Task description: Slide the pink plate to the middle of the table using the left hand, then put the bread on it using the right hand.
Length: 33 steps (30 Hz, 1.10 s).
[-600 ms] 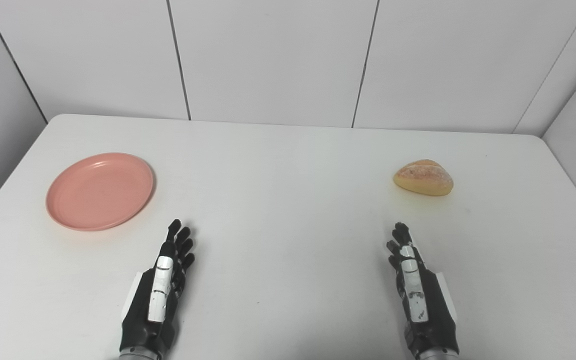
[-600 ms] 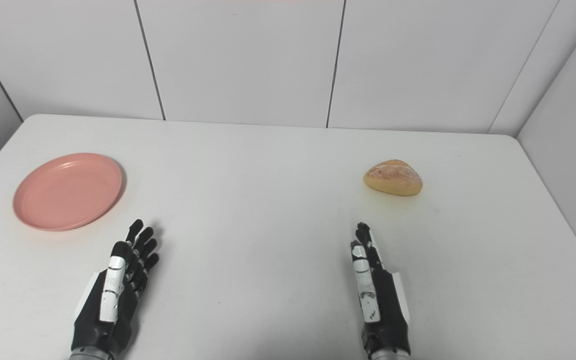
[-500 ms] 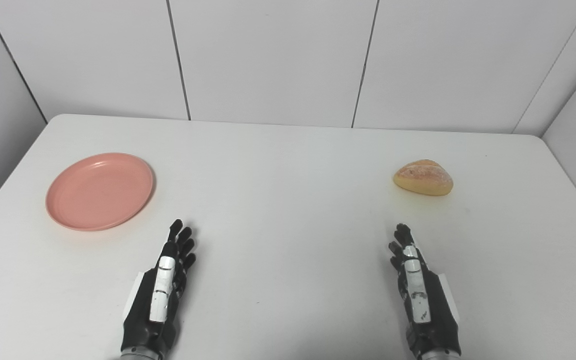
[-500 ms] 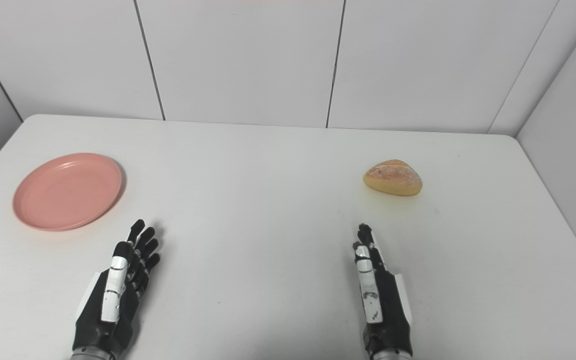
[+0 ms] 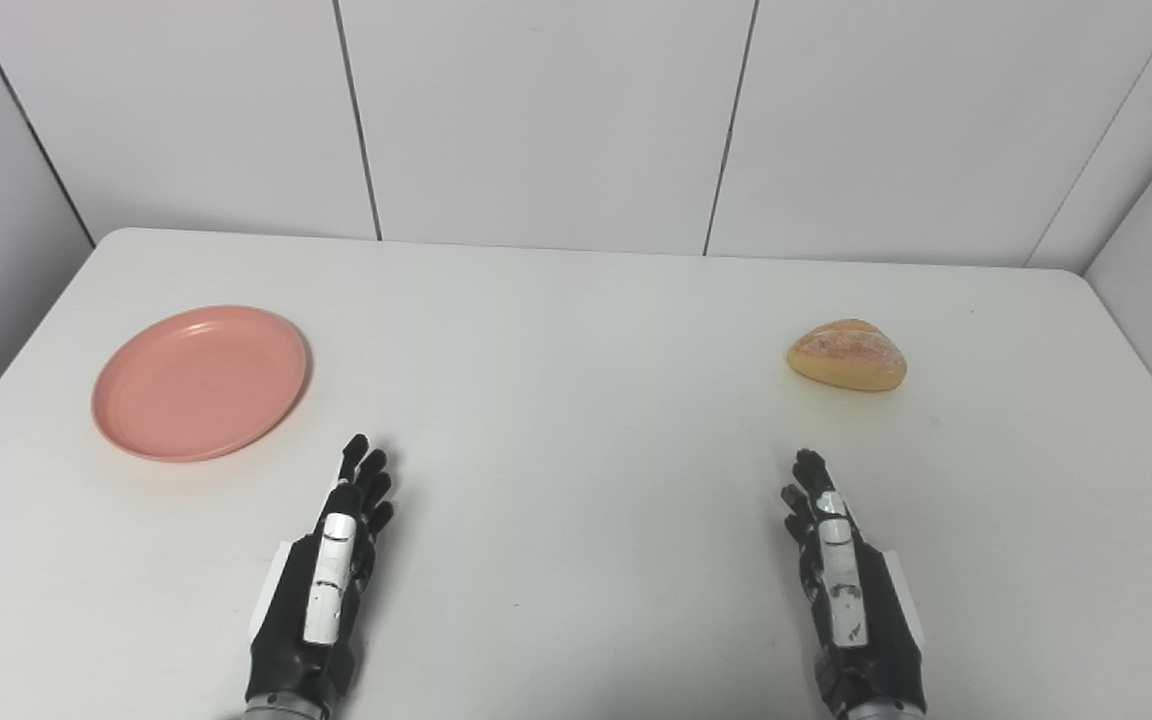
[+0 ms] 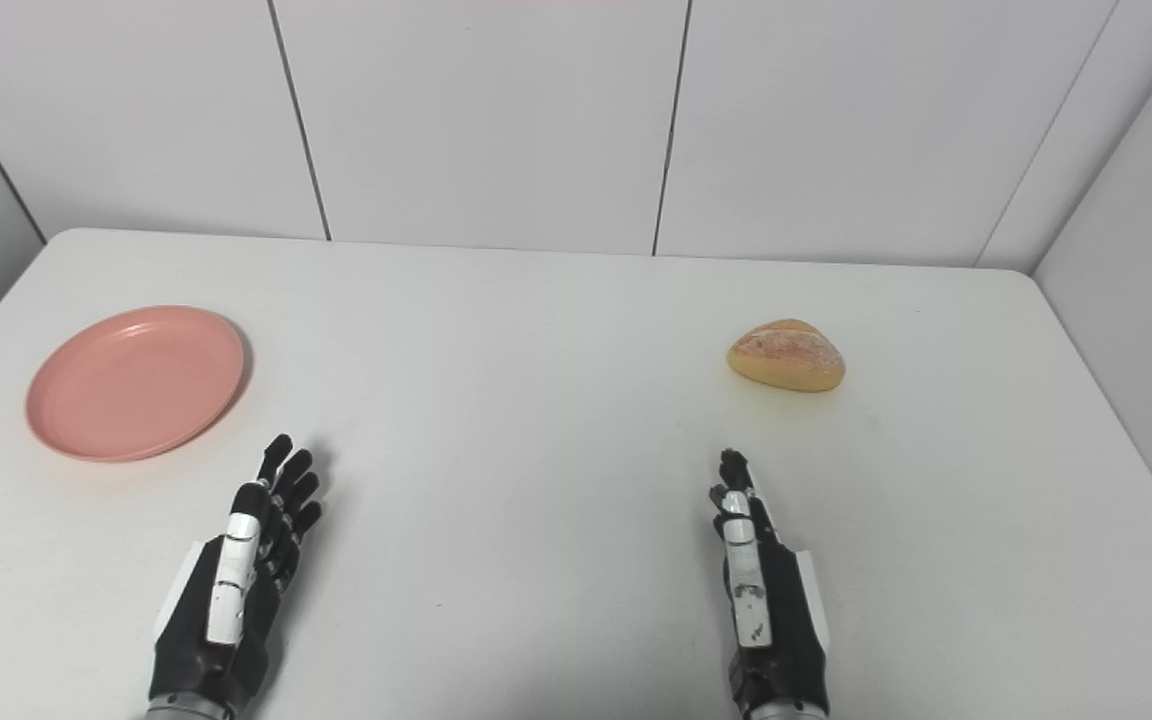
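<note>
We find the plate (image 5: 200,382) flat on the desk (image 5: 576,420) at the far left, near the left edge, empty, well off from the middle where it has to end up; we judge the slide is not yet begun. The bread (image 5: 847,354) sits on bare desk at the far right, about level with the plate, well apart from it. That split looks deliberate to us: each thing lies on the side of the robot hand meant to work it, so neither arm has to cross over, and the middle between them is bare desk for the plate. The left robot hand (image 5: 321,585) comes in from the bottom edge, lies low over the desk with its thumb side up, fingers (image 5: 361,480) stretched forward and a little spread, holding nothing; its tips point forward past the plate's right side but are not touching it, a gap of bare desk between. The right robot hand (image 5: 851,600) mirrors it at the right, turned more edge-on, fingers straight and close together, empty too, pointing up toward the bread and short of it. We cannot tell whether either hand rests on the desk or hangs just above it. Both arms read as a ready pose. Our guess for the next move: left robot hand reaches to the rim and pushes the plate right toward centre.
</note>
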Motion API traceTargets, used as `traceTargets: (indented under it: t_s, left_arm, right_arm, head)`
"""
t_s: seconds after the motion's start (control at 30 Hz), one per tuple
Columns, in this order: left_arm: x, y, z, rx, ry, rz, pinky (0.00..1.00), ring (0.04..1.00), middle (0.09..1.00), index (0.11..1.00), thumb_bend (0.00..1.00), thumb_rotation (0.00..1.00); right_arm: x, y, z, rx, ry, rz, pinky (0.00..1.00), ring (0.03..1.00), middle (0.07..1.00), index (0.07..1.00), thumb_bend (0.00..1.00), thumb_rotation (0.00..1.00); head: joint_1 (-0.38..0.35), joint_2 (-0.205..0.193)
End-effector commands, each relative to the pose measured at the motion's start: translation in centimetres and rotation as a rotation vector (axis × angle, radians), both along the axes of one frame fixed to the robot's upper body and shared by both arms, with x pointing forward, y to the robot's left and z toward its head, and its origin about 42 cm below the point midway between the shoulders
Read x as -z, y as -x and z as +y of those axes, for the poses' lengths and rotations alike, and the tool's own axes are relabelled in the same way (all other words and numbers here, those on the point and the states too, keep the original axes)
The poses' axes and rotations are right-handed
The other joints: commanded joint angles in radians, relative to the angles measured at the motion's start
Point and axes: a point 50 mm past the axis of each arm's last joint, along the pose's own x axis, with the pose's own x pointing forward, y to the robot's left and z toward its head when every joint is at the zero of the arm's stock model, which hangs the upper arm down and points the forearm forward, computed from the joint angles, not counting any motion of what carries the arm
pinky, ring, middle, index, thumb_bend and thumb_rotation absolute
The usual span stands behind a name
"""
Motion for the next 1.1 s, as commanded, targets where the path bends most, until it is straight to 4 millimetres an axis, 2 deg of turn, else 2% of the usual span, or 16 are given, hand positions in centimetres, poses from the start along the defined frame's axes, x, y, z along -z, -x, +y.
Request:
traceTargets:
  t_s: [0.0,0.37,0.8,0.97,1.07]
  left_arm:
    - [-0.2,1.3,0.7,0.01,-0.041,-0.041,1.0,1.0,1.0,1.0,0.63,1.0]
    - [-0.1,1.0,0.5,0.027,-0.058,-0.048,1.0,1.0,1.0,1.0,0.62,1.0]
    - [-0.3,1.2,0.6,0.019,-0.065,-0.061,1.0,1.0,1.0,1.0,0.63,1.0]
    - [0.2,1.0,0.2,0.02,-0.065,-0.056,1.0,1.0,1.0,1.0,0.62,1.0]
    - [0.8,0.7,-0.5,0.012,-0.05,-0.056,1.0,1.0,1.0,1.0,0.63,1.0]
  right_arm:
    - [-1.1,0.1,0.1,0.01,-0.013,-0.064,1.0,0.965,0.972,0.948,0.76,1.0]
    - [-0.7,-0.3,0.1,0.011,-0.024,-0.078,1.0,0.966,0.97,0.948,0.77,1.0]
    - [-0.9,-0.1,0.0,0.003,-0.019,-0.072,1.0,0.969,0.972,0.949,0.78,0.99]
    - [-0.4,-0.3,-0.5,0.015,-0.018,-0.07,1.0,0.959,0.965,0.943,0.79,0.97]
    - [0.2,-0.3,-1.3,0.016,-0.018,-0.066,1.0,0.957,0.964,0.944,0.78,0.96]
  head:
    - [-0.001,0.001]
    - [0.002,-0.019]
    - [0.008,-0.012]
    - [0.059,-0.044]
    - [0.114,-0.074]
